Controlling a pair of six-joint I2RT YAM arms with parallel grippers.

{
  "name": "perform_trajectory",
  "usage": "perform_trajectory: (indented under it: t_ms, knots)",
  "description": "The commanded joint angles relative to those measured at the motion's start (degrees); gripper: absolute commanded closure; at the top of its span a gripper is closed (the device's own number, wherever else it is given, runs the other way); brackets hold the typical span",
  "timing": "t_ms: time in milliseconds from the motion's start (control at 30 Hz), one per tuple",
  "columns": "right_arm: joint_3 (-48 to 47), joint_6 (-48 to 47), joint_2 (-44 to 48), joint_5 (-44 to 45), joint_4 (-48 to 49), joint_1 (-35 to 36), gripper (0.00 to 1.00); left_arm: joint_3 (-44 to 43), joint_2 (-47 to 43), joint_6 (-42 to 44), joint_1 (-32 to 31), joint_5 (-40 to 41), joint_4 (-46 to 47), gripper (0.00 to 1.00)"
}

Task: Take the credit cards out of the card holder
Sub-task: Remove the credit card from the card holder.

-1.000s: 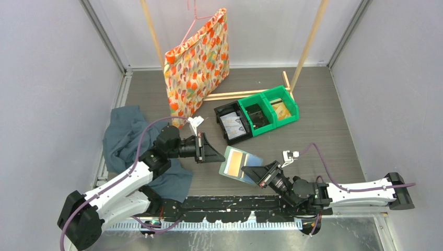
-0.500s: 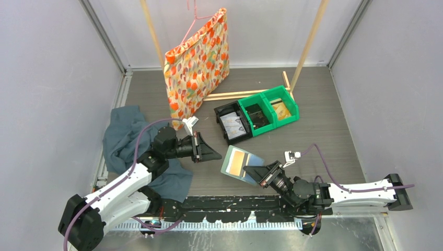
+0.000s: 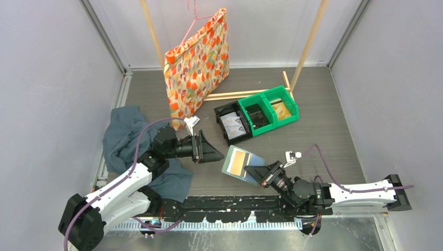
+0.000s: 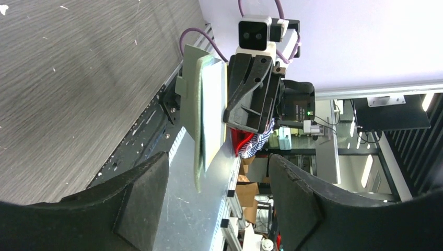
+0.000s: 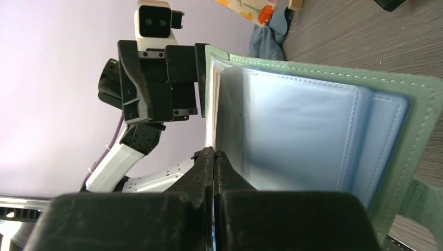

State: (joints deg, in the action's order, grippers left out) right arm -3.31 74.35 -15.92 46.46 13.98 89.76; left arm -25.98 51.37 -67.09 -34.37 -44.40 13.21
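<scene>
The sage-green card holder [image 3: 241,163] hangs open just above the table, between the two grippers. My right gripper [image 3: 254,172] is shut on its near right edge. The right wrist view shows the pale blue inner panels [image 5: 303,130] and my right gripper [image 5: 214,157] pinching a panel edge. A tan-orange rectangle [image 3: 236,161], perhaps one of the credit cards, fills the holder's left half. My left gripper [image 3: 211,152] stands open just left of the holder, holding nothing. From the left wrist the holder [image 4: 201,110] appears edge-on beyond my left gripper [image 4: 217,196].
Two green bins [image 3: 269,112] and a black bin [image 3: 232,125] with items sit behind the holder. A floral bag [image 3: 198,63] hangs from a wooden frame at the back. A dark teal cloth [image 3: 125,137] lies under the left arm.
My left gripper's jaws have gone from shut to open, and it sits slightly farther back from the holder's left edge. The right gripper and holder have hardly moved.
</scene>
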Motion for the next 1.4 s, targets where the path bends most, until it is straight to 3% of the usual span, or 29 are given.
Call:
perform_trajectory:
  t_ms: [0,500,933,1367]
  knots:
    - [-0.8,-0.1,-0.9,2.1,1.9,0.0,0.99,-0.7,-0.3,-0.3,0.3,-2.1,3.7,0.27]
    - [-2.8,-1.3,-7.0,1.4,6.6,0.1,0.99,0.6,1.8,0.3,-4.2,-1.5,6.9,0.24]
    - [-5.0,-2.6,-10.9,0.6,9.1,0.1,0.99,1.4,4.1,1.0,-6.5,-1.5,7.5,0.46]
    - [-5.3,-2.8,-11.0,0.4,8.7,0.0,0.99,1.4,3.4,1.3,-6.6,-0.7,6.8,0.99]
